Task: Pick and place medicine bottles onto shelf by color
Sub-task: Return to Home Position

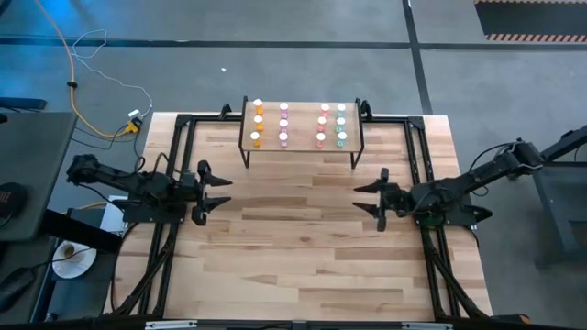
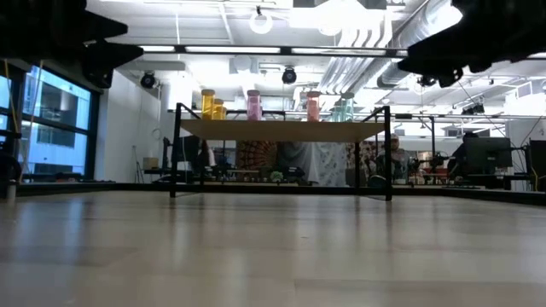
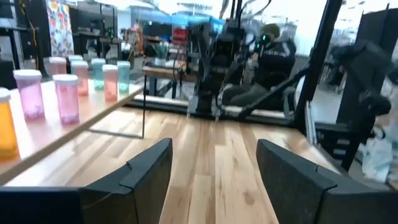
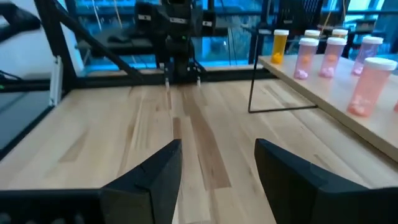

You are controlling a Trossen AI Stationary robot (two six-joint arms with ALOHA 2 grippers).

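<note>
**A:** Orange-bodied, white-capped cylindrical medicine bottles (image 1: 258,121): where do they stand?

**B:** Upright on the small light-wood shelf (image 1: 303,124) with thin black metal legs, which sits at the middle of the far edge of the large pale plank table (image 1: 303,266). They form the column at the end nearest the left arm.

**A:** And the other colours?

**B:** They stand in columns too. Translucent pink bottles (image 1: 283,123) are just beside the orange ones. Then comes a bare strip of shelf, then red bottles (image 1: 323,124), then teal-green bottles (image 1: 340,123) at the end towards the right arm. Every bottle carries its white cap.

**A:** Anything inside them?

**B:** The right wrist view shows a deeper tint low in the pink bodies. I cannot tell what it is.

**A:** The arms?

**B:** The dark left gripper (image 1: 225,192) hangs over the table's left side, pointing inward, its jaws spread wide with nothing between them. The dark right gripper (image 1: 359,196) faces it from the right side, equally wide and empty. Both are well apart from the shelf and from each other.
</note>
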